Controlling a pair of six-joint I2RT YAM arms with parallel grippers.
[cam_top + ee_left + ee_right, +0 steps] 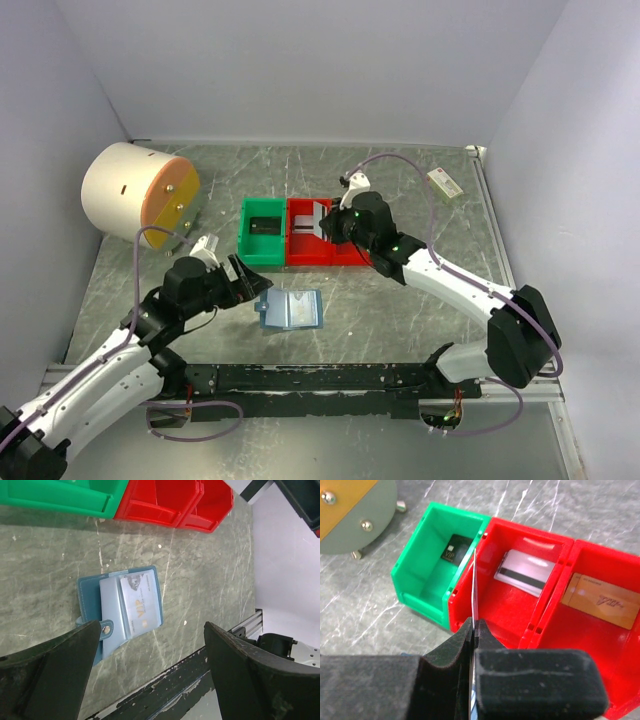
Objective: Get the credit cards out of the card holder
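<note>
The blue card holder (268, 312) lies open on the table, and a pale credit card (140, 605) marked VIP sits in its clear sleeve. My left gripper (248, 283) hovers just left of the holder (90, 597), jaws wide open and holding nothing. My right gripper (474, 627) is shut on a thin white credit card (474, 587), seen edge-on, above the red bin next to the green bin (417, 575). A black card (452, 550) lies in the green bin. A silver card (525, 572) and a tan card (600, 600) lie in the two red bins.
A large white drum (130, 190) with an orange face lies at the back left. A small cream box (445, 185) rests at the back right. The bins (262, 245) stand in a row mid-table. A black rail (320, 378) runs along the near edge.
</note>
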